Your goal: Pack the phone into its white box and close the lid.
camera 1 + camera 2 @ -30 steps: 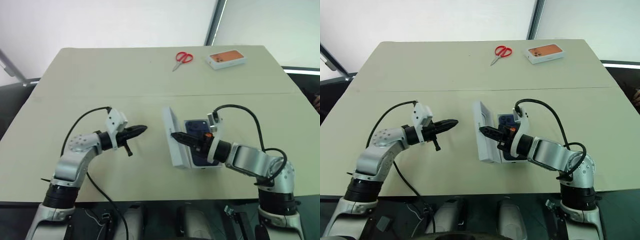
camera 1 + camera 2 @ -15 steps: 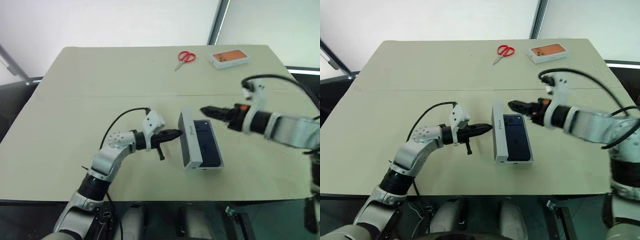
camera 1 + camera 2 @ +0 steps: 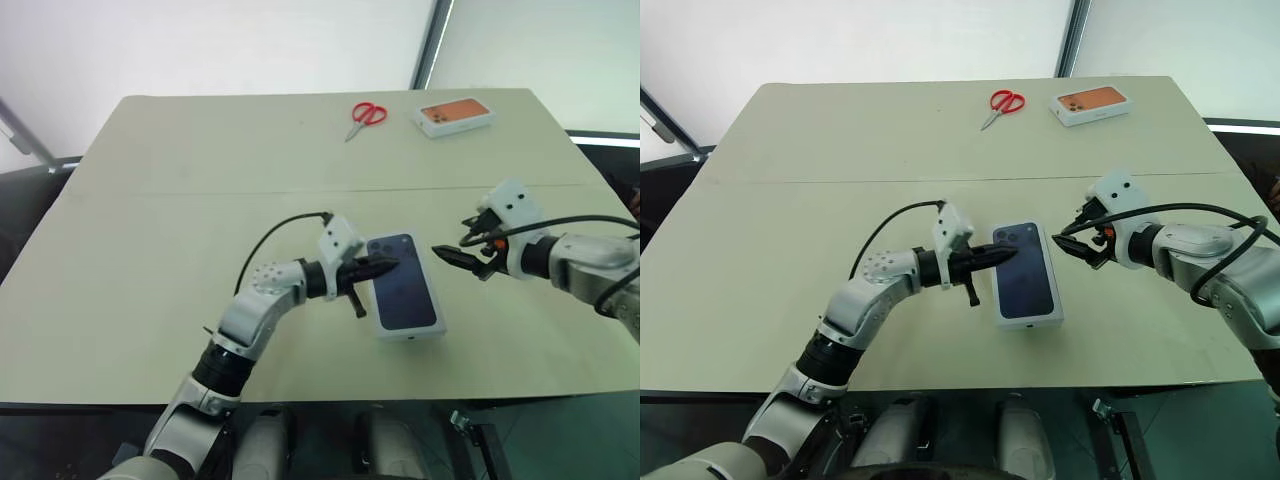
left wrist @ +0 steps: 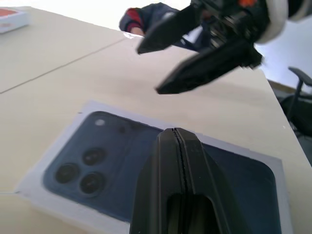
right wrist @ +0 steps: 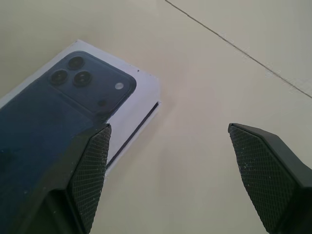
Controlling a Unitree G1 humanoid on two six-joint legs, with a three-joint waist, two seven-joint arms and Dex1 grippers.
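Table [image 3: 150, 250] — lid [image 5: 44, 117] gap visible from right wrist; left gripper [image 3: 393, 264] pinched.

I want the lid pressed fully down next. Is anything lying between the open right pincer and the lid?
Nothing visible does. The right pincer hangs open beside the lid, with bare table between them. The shut left pincer rests over the lid's other edge, clear of that path.
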